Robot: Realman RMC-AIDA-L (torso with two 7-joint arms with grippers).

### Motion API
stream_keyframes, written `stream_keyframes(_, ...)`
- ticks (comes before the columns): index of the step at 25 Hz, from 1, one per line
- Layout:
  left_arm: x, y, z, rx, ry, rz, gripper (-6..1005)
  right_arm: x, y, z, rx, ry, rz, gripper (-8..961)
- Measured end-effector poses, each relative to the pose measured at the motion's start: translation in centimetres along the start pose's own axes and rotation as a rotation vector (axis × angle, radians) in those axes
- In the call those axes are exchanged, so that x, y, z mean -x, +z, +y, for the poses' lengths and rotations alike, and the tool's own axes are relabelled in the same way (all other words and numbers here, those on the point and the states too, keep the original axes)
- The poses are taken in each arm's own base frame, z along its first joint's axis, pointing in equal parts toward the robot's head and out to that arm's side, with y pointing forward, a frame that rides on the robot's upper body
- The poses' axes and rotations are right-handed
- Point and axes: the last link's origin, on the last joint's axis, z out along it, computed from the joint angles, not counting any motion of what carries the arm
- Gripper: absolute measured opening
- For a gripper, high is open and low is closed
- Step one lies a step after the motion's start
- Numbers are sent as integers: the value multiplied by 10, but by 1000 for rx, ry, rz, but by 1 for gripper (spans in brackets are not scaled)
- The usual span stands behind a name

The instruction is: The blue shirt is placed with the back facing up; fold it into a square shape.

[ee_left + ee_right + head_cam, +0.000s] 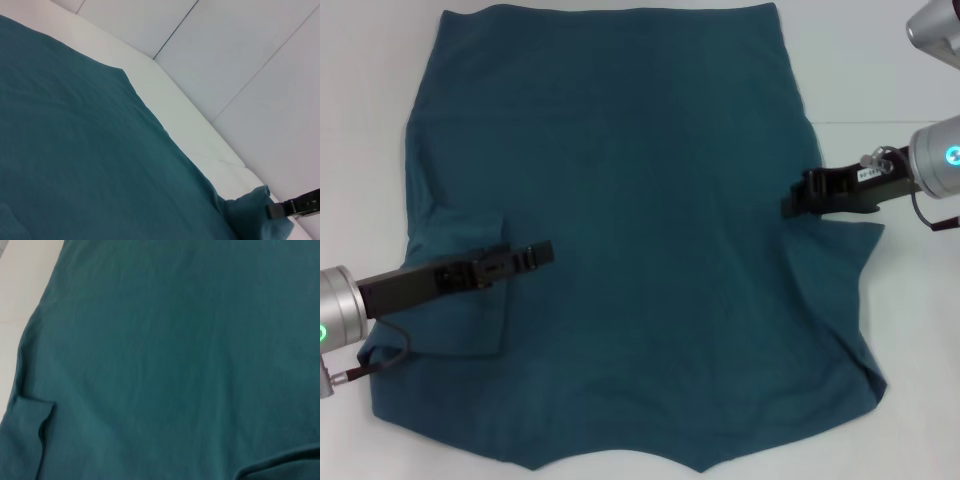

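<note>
Nearest to me, the blue shirt (640, 250) lies spread flat on the white table (880, 90), its near edge just inside the head view. Its left sleeve is folded in over the body, and the left gripper (535, 253) lies over that fold, reaching toward the middle. Whether its fingers are parted or together I cannot tell. At the right edge, the right gripper (798, 200) meets the cloth beside the right sleeve, and the fabric bunches up against its tip; its fingers are closed on the cloth there.
</note>
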Motion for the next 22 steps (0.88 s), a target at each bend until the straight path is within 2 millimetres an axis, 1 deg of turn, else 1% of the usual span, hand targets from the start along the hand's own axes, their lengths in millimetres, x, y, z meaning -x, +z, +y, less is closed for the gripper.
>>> stream_keyframes(5,-1,-1,-1,-6,-9,20,947,5,6,4,-8,32,-28,26)
stream_keyframes(12,0,0,-3,-15,-17,23,947,3,14,6,-5,69,-29,28)
stream_keyframes(22,0,0,-3,-17,-17,24,947,4,15,11,13,69,-28,29)
